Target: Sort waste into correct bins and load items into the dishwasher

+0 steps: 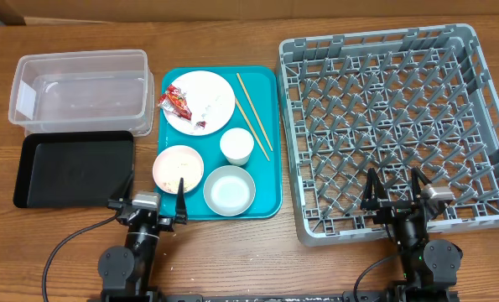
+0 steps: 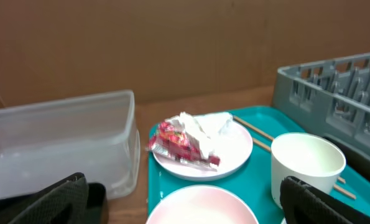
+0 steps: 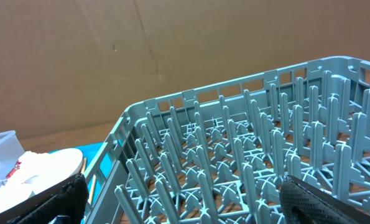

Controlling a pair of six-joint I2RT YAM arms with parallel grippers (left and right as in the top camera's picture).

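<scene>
Both claws gape wide, nothing in either! The left gripper [image 1: 155,189] hovers at the near-left corner of the teal tray [image 1: 266,143], with the pinkish-white bowl [image 1: 179,168] just ahead of its fingers. On the tray, the grey-green bowl [image 1: 229,190] sits beside it at the near edge and the white cup [image 1: 236,146] mid-tray. The plate [image 1: 207,96] at far-left carries the red wrapper [image 1: 175,102] and the tissue [image 1: 209,107], and the chopsticks [image 1: 254,113] lie along the right. Left of the tray are the clear tub [image 1: 80,88], farther, and the black tray [image 1: 73,168], nearer. The right gripper [image 1: 393,178] hangs over the near edge of the dish rack [image 1: 375,38], right of the tray.
</scene>
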